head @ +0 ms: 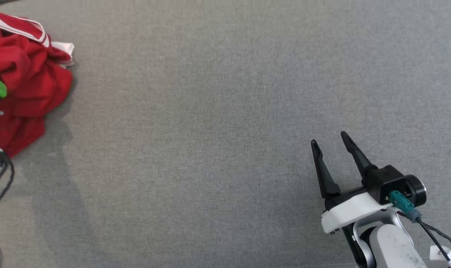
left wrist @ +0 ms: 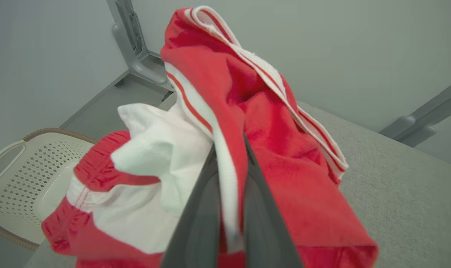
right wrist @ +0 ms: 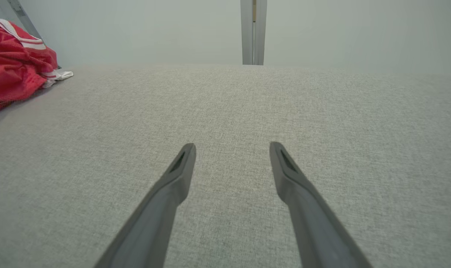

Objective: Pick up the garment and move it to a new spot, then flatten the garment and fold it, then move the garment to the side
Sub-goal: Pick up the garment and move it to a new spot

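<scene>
The left gripper [left wrist: 230, 143] is pressed together on a thin white-trimmed fold of the garment [left wrist: 285, 167], whose crumpled red bulk heaps just beyond its fingers on the grey table [left wrist: 396, 193]. So slim a pinch could slip when the heap lifts, or cloth could trail off the near edge toward the perforated basket [left wrist: 21, 175] farther off. The left wrist view gives that pinch and basket; the head view adds the right gripper [head: 329, 138], spread and empty, well apart.

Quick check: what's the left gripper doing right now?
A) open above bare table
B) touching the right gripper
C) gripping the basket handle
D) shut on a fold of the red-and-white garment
D: the left wrist view shows the left gripper pinching a white-striped fold of the garment.
</scene>
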Robot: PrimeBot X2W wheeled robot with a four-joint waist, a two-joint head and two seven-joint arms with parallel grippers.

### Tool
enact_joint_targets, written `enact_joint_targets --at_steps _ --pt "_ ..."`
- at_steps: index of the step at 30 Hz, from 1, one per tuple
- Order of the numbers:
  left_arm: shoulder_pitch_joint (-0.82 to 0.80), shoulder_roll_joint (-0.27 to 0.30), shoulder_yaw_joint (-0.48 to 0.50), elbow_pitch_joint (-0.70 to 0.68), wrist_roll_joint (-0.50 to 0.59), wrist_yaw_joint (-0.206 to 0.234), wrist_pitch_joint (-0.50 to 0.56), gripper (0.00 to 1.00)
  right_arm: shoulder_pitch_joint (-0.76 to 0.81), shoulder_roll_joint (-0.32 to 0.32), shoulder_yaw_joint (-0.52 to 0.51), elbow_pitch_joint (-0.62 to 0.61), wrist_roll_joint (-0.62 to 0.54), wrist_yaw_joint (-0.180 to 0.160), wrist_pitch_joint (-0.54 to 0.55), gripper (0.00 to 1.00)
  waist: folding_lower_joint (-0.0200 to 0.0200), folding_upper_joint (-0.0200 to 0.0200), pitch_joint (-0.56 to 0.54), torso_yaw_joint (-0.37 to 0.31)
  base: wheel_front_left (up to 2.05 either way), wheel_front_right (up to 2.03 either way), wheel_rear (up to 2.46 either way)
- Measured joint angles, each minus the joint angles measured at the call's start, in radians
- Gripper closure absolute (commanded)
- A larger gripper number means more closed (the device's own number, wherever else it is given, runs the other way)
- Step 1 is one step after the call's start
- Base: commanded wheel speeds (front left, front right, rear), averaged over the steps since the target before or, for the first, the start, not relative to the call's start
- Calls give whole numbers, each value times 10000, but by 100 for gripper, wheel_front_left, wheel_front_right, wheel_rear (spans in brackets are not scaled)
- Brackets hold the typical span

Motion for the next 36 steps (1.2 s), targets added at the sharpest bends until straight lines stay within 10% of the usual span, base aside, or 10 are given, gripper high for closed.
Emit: enact_joint_targets --at_steps 11,27,36 --pt "-1405 67 -999 -1519 537 -533 545 100 65 2 46 1041 855 0 -617 0 0 0 -1875 -84 0 0 0" --pt "-1367 -2759 -2282 -3563 -29 -823 648 100 453 0 -318 1266 849 0 -679 0 -1 1 -3049 -2047 0 0 0" --pt "1154 -3346 -3802 -3187 -380 -869 146 100 421 -6 -274 1133 834 0 -610 0 -1 0 -2976 -3284 0 0 0"
